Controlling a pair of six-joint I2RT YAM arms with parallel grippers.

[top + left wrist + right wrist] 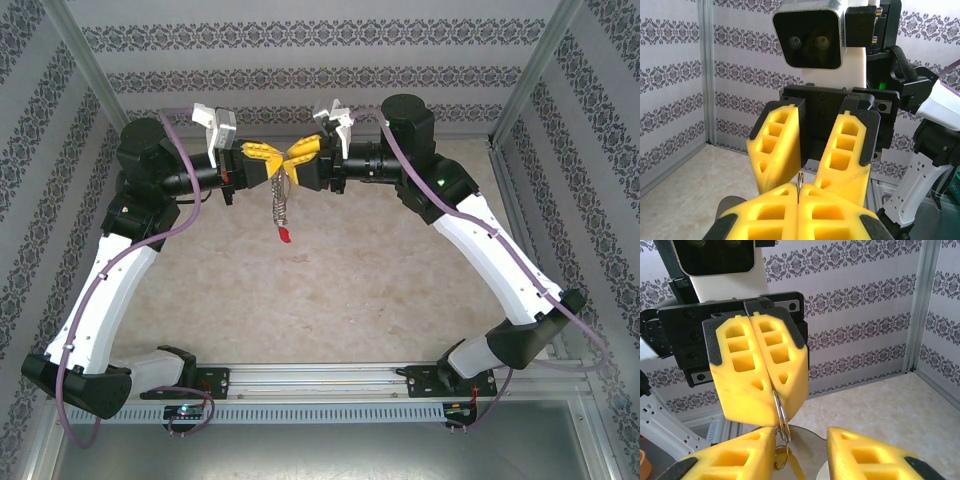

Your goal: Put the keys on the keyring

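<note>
- The table (400, 290) is a pale, beige marbled surface that takes up the middle of the top view.
- Wallpaper (300, 75) with grey damask bands on white closes in the back and both sides.
- Bare aluminium posts (85, 70) slant down from the upper corners of the top view. A metal rail (320, 375) runs along the bottom between the two arm bases.
- The two arms arch inward and meet at the upper centre, above the table.
- The left gripper (275, 157) has its yellow fingers pressed together on the top of the keyring (282, 195).
- The keyring's loop and chain hang straight down in the air. Its red tag (284, 235) is lowest and clear of the table.
- The right gripper (295, 155) faces the left one tip to tip, its fingers spread apart.
- In the right wrist view, the keyring sits just beside the lower-left finger (747, 452), but I cannot tell whether they touch.
</note>
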